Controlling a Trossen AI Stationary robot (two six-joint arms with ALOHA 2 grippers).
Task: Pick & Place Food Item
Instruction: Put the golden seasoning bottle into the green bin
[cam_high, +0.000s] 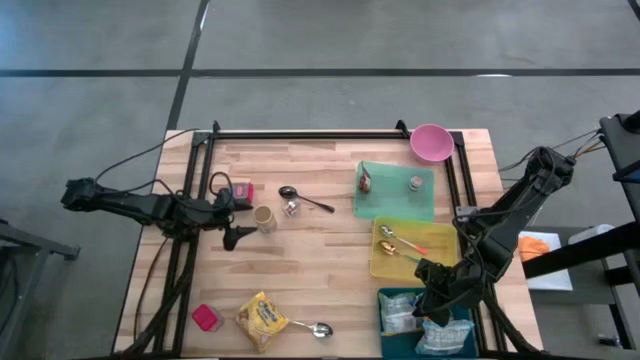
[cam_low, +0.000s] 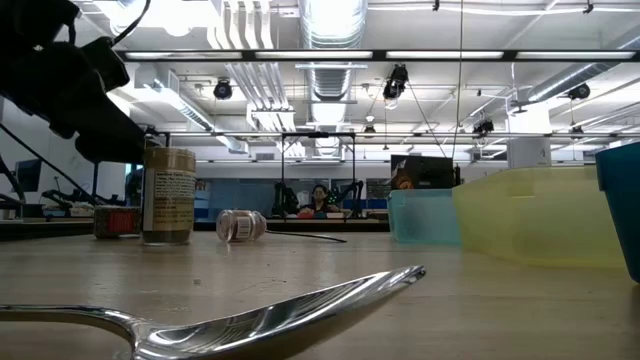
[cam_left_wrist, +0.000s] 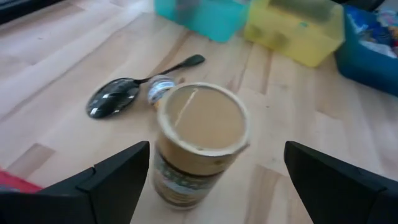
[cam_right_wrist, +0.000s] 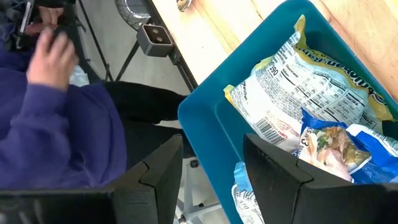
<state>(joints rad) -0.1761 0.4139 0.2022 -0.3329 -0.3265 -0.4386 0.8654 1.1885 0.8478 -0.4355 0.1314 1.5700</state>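
Food items lay in several places on the bench. Left to right in the high view: the left gripper, its fingers spread wide, reached in from the bench's left edge just beside an upright tan canister with a paper label; in the left wrist view the canister stood between the two fingers without touching either. A red box lay just behind that gripper. Near the front edge lay a small pink container, a yellow snack packet and a spoon. Mid-bench lay a small tipped jar and a dark spoon. Toward the right edge sat a green tray, a pink bowl at the back right corner, a yellow bin and, at the front right corner, a blue bin holding food bags. The right gripper hung over the blue bin, its fingers partly apart and empty. A person's purple sleeve showed beyond the bench's front edge.
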